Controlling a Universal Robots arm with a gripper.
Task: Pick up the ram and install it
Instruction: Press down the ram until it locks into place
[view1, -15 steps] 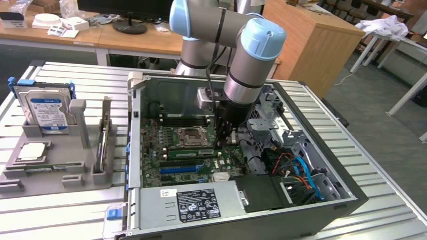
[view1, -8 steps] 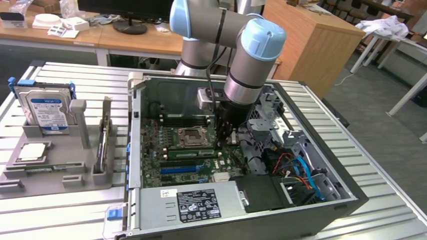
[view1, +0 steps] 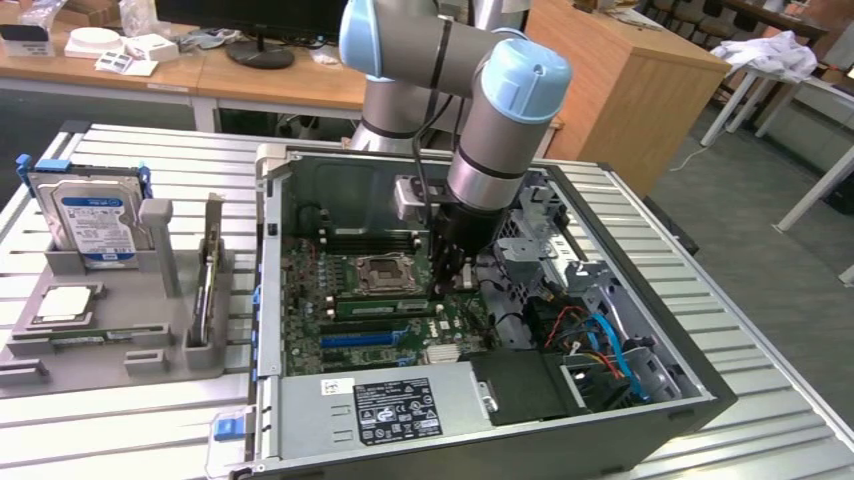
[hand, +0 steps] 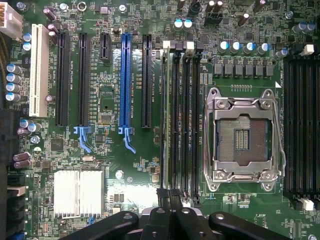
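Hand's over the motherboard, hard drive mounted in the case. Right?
No. Exterior view: the hard drive stands in the grey rack outside the case, at that view's left. The hand is over the motherboard.

Green ram upright on motherboard

Little lettering on the hard drive label, power supply sticker or motherboard can be read.

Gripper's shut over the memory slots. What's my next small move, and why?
Probably press gently straight down. The shut gripper sits over one end of the ram, which stands in a slot beside the processor socket; whether it is fully seated I cannot tell.
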